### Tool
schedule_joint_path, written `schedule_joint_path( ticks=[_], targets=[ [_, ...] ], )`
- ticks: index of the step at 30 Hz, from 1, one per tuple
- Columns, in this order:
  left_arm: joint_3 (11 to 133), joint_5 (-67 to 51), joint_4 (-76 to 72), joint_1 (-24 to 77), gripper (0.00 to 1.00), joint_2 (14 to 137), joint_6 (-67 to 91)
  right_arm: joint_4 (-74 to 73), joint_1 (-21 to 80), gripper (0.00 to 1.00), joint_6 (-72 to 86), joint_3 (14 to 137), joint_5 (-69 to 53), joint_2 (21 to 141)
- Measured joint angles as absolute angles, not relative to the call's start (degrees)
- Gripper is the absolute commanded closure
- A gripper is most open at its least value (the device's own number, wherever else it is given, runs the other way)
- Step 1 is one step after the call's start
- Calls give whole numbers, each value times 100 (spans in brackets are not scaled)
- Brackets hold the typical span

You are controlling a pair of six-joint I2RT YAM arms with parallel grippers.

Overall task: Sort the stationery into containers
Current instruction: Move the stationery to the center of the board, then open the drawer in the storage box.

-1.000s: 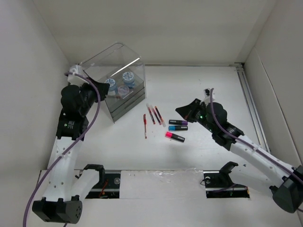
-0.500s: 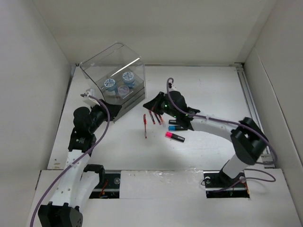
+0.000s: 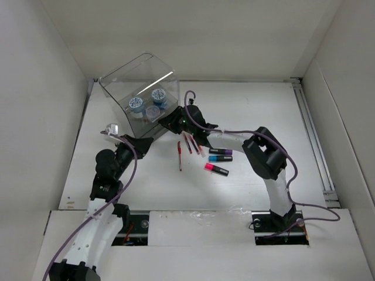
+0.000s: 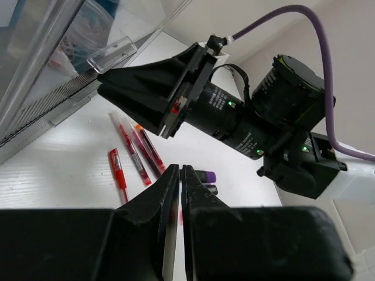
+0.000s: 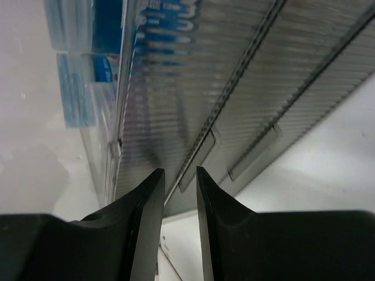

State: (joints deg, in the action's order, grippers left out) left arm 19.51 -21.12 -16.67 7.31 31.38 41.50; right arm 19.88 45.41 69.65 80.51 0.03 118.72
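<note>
Right gripper (image 5: pixel 180 171): fingers a narrow slot apart, nothing between them. The tips point at the front of the shallow drawers (image 5: pixel 281 76) at the base of the clear box (image 3: pixel 126 79), just beside a small drawer tab (image 5: pixel 201 157). Cannot tell whether the tips touch the drawer. In the top view this gripper sits left of centre, at the box's lower right side.

Left gripper (image 4: pixel 180 171): fingers all but closed, only a thin slit between them, holding nothing. In the top view it is at the box's lower left corner, close to it; contact unclear.

The box is in the upper left of the top view, lid down. Two tubs (image 3: pixel 136 103) with blue-white lids and one clear tub are inside it, seen through the acrylic.

The rest lies on the white table (image 3: pixel 263 117) near the middle of the top view:
- One red pen (image 3: pixel 179 155) lies alone.
- The other three red pens (image 3: pixel 193 143) lie side by side just right of it, below the right gripper.
- The purple-capped marker (image 3: pixel 220 151) and blue-capped marker (image 3: pixel 220 158) lie next to each other, right of the pens.
- The pink-capped marker (image 3: pixel 216 169) is just below those two.
</note>
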Motion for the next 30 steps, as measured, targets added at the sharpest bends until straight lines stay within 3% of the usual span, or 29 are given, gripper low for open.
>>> schedule_joint_path(
  ticks=[16, 24, 30],
  targets=[
    [1662, -1959, -2414, 827, 95, 3691, 4340, 1892, 4497, 74, 7446, 8761, -152, 12451],
    [1662, -1861, -2545, 827, 95, 3857, 4362, 2123, 4471, 68, 7507, 8619, -193, 12451],
    [1662, -1730, -2576, 827, 95, 3885, 4364, 2250, 4429, 70, 7531, 8506, -237, 12451]
  ],
)
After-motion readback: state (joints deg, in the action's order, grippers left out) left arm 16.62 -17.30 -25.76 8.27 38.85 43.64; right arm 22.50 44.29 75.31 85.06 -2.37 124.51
